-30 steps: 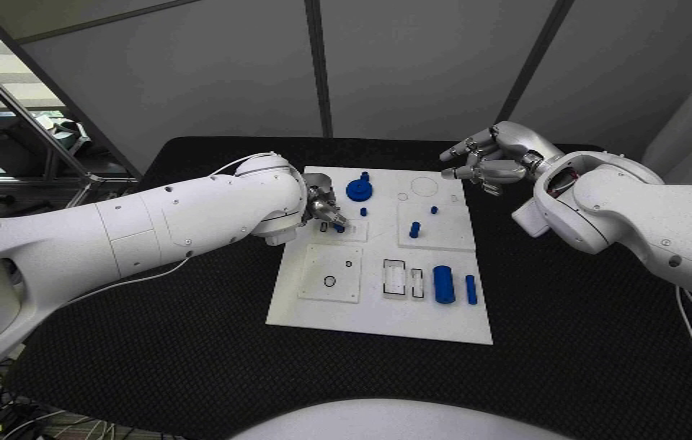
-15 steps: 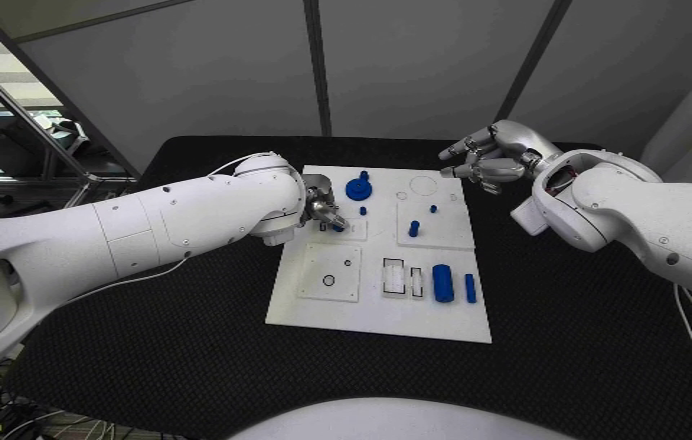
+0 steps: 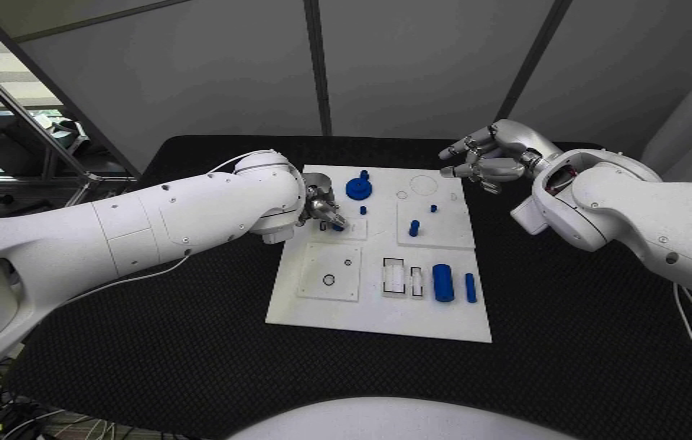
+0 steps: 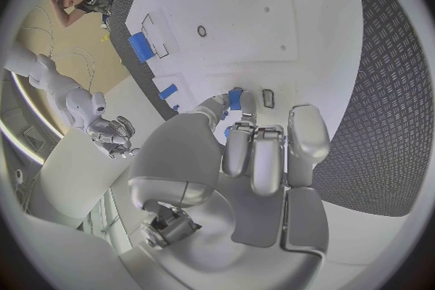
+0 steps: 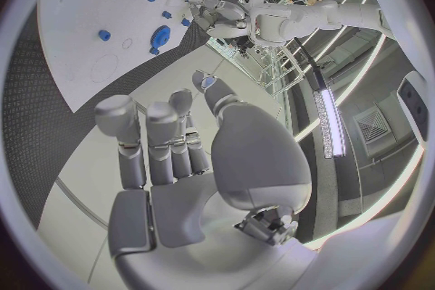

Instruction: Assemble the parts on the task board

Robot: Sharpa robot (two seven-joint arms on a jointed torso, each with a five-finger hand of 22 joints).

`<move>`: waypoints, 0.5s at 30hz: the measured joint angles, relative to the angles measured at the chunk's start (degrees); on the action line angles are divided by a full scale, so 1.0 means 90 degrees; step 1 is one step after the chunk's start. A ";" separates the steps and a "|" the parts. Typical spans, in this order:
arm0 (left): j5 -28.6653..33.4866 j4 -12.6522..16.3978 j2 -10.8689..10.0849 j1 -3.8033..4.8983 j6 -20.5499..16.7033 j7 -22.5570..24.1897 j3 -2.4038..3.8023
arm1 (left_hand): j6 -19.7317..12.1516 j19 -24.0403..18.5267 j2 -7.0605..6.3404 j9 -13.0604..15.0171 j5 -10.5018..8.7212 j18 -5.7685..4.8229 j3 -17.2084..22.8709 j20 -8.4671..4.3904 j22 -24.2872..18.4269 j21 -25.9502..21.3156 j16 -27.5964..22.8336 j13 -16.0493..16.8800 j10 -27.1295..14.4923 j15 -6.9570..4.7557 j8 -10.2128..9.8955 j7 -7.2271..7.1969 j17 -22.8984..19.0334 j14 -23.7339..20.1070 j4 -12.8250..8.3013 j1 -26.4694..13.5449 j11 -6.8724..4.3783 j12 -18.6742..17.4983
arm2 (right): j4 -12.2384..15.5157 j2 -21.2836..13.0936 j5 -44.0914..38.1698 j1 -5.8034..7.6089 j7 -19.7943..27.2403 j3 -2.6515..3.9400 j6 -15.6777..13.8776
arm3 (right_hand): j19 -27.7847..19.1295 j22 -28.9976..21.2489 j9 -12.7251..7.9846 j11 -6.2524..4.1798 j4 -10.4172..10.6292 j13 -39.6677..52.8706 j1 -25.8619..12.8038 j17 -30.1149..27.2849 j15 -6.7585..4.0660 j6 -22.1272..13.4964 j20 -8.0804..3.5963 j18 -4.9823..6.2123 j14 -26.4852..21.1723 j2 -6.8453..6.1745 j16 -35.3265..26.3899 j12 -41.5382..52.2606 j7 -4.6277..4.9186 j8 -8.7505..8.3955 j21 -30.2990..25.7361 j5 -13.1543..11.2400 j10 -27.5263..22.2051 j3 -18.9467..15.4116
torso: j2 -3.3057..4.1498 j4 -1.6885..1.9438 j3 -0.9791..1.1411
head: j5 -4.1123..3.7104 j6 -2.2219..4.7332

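The white board [image 3: 378, 315] lies in the middle of the black bench [image 3: 577, 320], its long side running from 12 to 6 o'clock.

The left hand [image 3: 323, 208] sits over the board's 9 o'clock edge, in the upper half. Its fingertips [image 4: 238, 110] are drawn together on a small blue peg [image 4: 235, 97], pinching it just above the board beside a small dark-rimmed slot [image 4: 268, 97].

The right hand [image 3: 483, 165] hovers off the board's 1 o'clock corner, over the bench, holding nothing; its fingers [image 5: 145, 138] are loosely curled and apart.

On the board, a round blue knob [image 3: 359, 189] stands near 12 o'clock, with a small blue stub [image 3: 364, 210] just below it toward the centre. Another short blue peg [image 3: 414, 228] stands upright right of centre. Near 4 o'clock a thick blue cylinder [image 3: 443, 283] lies flat, with a thinner blue bar [image 3: 470, 288] just beside it on the outer side. Next to the cylinder toward the centre are two dark-outlined rectangular recesses [image 3: 395, 276]. A small ring [image 3: 330, 280] marks the lower left panel.
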 measured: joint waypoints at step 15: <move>0.0007 -0.0343 0.0238 0.0047 0.0390 0.0002 0.0066 | 0.0102 0.0000 0.0000 0.0028 0.0026 0.0000 0.0039 0.0000 -0.0001 0.0000 0.0002 0.0000 0.0009 0.0001 0.0006 -0.0033 0.0000 0.0000 -0.0004 0.0000 0.0009 0.0000 | -0.0034 0.0040 -0.0003 0.0000 0.0001 0.0000 0.0012 | 0.0000 0.0000 0.0000 0.0000 0.0000 0.0001 0.0000 0.0000 0.0000 0.0000 0.0000 0.0000 0.0000 0.0000 0.0000 0.0000 0.0000 0.0000 0.0000 0.0000 0.0000 0.0000 | 0.0000 -0.0004 0.0004 | -0.0001 -0.0028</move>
